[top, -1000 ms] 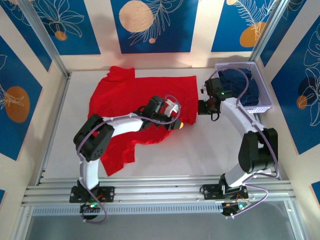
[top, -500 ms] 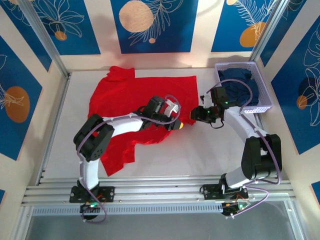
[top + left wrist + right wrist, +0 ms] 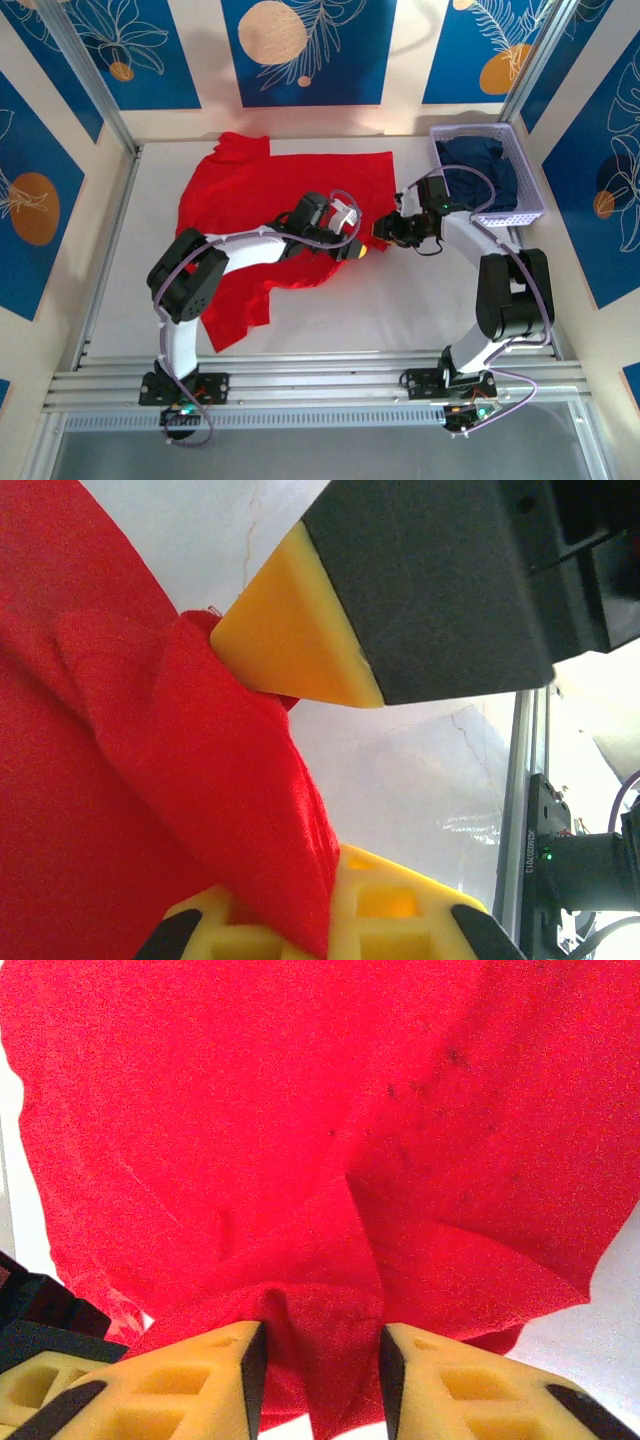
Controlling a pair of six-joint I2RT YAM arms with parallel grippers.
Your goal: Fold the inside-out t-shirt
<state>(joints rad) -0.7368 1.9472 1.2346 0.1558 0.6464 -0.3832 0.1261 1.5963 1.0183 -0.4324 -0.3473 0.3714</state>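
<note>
Left of the basket point(image 3: 528, 205): t-shirt hem at both grippers

T-shirt point(image 3: 250, 185) lies spread and rumpled on the white table point(image 3: 420, 300), left of the basket, with its near edge bunched. Left gripper point(image 3: 357, 249) is closed on a fold of it. Right gripper point(image 3: 381, 230) sits between that fold and the basket, fingers point(image 3: 190, 1375) apart astride a pleat; cannot tell if pinched. Judgement: cloth is light, limp, not slippery; take it at hem or corners. Table is matt; patterned walls stand close behind the basket
</note>
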